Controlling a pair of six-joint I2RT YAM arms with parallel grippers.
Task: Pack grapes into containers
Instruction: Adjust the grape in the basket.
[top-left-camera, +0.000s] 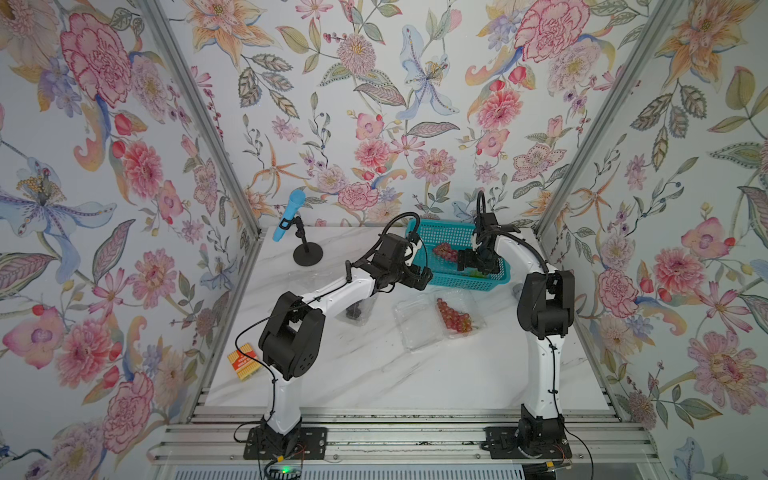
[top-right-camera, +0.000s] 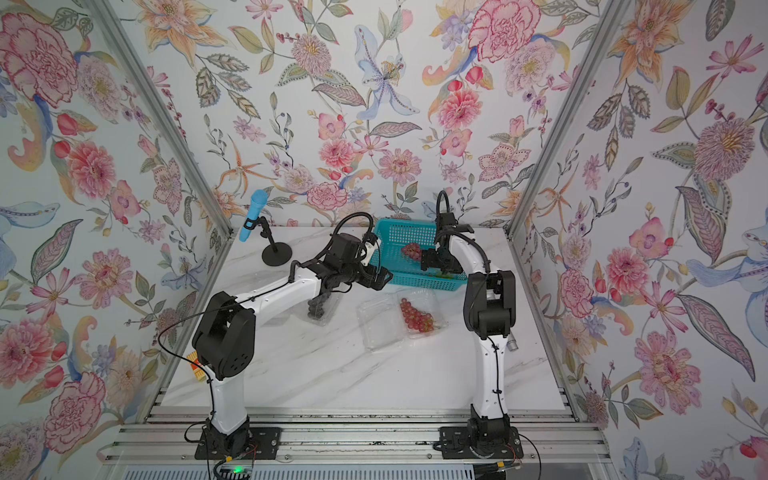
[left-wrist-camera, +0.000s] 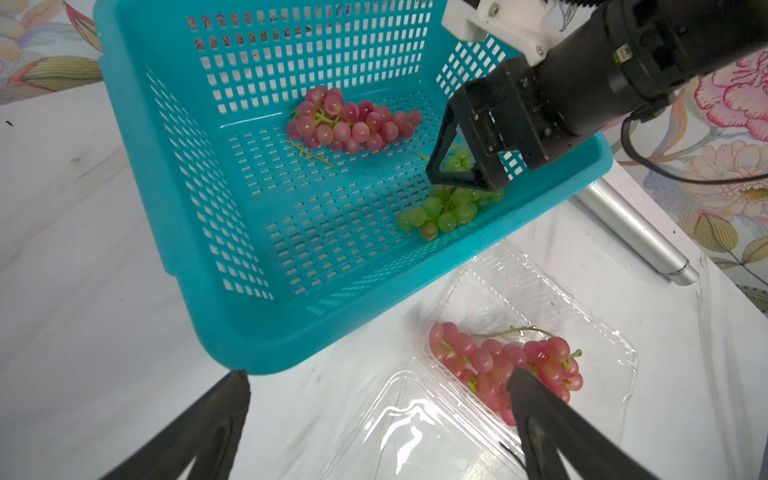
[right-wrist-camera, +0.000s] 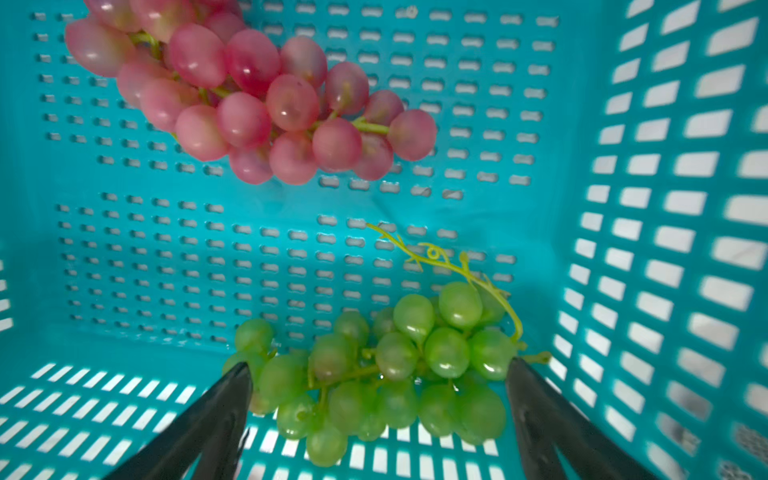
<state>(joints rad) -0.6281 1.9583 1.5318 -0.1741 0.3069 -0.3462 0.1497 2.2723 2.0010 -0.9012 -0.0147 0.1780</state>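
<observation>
Found the green grape bunch (right-wrist-camera: 374, 374) lying on the floor of the teal perforated basket (top-left-camera: 457, 286), toward five o'clock of that floor and close to the near wall, with the basket itself at about one o'clock on the marble table (top-left-camera: 374, 374). Saw the right gripper (right-wrist-camera: 378, 368) inside the basket, fingers spread wide and straddling the bunch end to end, nothing pinched yet; could not tell of any contact between tips and outermost grapes. Saw the left gripper (left-wrist-camera: 378, 374) likewise spread and empty, hanging by the basket's eight o'clock corner. Noted a red grape bunch (right-wrist-camera: 257, 104) near the middle of the basket floor, apart from the green one; another red bunch (top-left-camera: 455, 318) already resting in an open clear clamshell (top-left-camera: 419, 328) at three o'clock of the table's middle; dark grapes (top-right-camera: 318, 307) in a second clamshell (top-right-camera: 331, 312) at nine o'clock, partly hidden under the left arm. Judged the green bunch light, loose and floppy: soft, glossy berries on thin stalks, apt to slip between hard fingers, bruise under a hard squeeze or drop off singly. Reckoned the best hold across the thick middle of the cluster, over the main stalk, closing gently until snug; ruled out the thin curled stem tip (right-wrist-camera: 436, 253) as too fine to pinch.
</observation>
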